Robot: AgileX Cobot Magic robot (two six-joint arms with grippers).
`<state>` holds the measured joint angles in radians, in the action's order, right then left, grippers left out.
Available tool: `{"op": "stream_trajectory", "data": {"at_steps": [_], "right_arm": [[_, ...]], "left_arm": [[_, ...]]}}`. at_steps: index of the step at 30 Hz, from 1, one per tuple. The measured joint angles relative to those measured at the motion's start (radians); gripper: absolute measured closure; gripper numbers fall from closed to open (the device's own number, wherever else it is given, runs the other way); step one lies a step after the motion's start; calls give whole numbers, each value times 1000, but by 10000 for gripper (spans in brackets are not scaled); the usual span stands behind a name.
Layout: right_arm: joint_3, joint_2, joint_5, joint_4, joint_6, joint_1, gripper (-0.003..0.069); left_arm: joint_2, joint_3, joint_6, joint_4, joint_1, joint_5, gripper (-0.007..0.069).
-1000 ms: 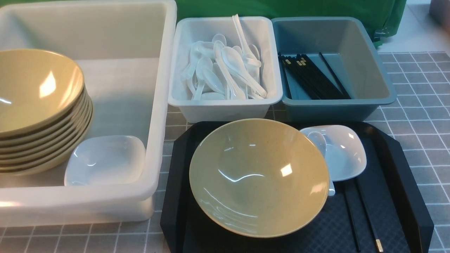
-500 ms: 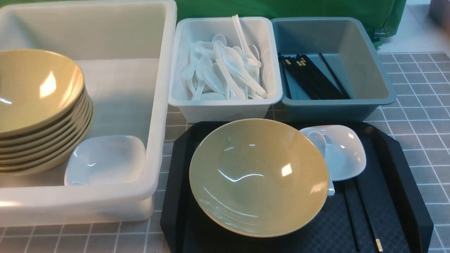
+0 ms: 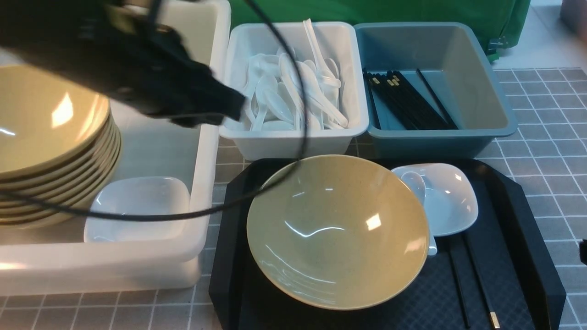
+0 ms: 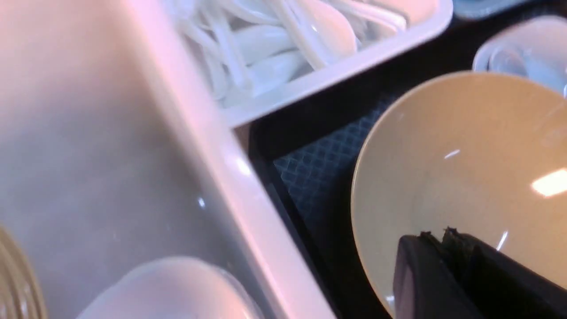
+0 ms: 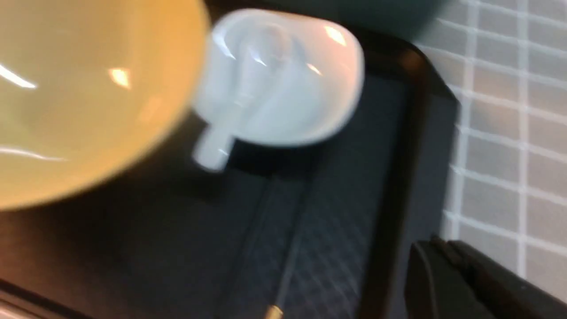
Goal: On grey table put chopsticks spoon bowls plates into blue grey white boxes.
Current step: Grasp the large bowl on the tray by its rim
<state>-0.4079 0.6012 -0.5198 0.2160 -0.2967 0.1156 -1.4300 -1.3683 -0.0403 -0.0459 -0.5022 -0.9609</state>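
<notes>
L gripper (image 4: 438, 237), jaws together & empty, hovers by tub (image 3: 202, 151) wall. R gripper (image 5: 436, 248) closed, empty, by tray's (image 3: 527, 220) right edge. On tray: bowl (image 3: 337, 229), plate (image 3: 451, 201) w/ spoon (image 3: 415, 183) in it, chopsticks (image 3: 477, 279). More bowls (image 3: 46, 137) stacked in tub.

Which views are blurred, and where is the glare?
Front view: sharp except the smeared left arm; glints on the near bowl. Left wrist view: soft, pinkish tub rim. Right wrist view: heavy blur across plate, spoon, chopsticks.
</notes>
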Motion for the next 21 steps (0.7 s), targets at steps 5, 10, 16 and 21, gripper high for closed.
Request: {"op": "stream_trajectory", "data": {"at_steps": [5,10,16,21], "right_arm": [[0,0,14,5,-12,25,626],[0,0,14,8,-13,25,626],[0,0,27,13,-14,25,624],[0,0,29,14,-14,25,624]], "left_arm": [[-202,-107,-7,134,-86,-76,354],[-357,-145,-7,183,-90,-82,179],[-504,-151,-10,187,-91,-67,140],[-572,-154,-8,109,-100,-56,204]]}}
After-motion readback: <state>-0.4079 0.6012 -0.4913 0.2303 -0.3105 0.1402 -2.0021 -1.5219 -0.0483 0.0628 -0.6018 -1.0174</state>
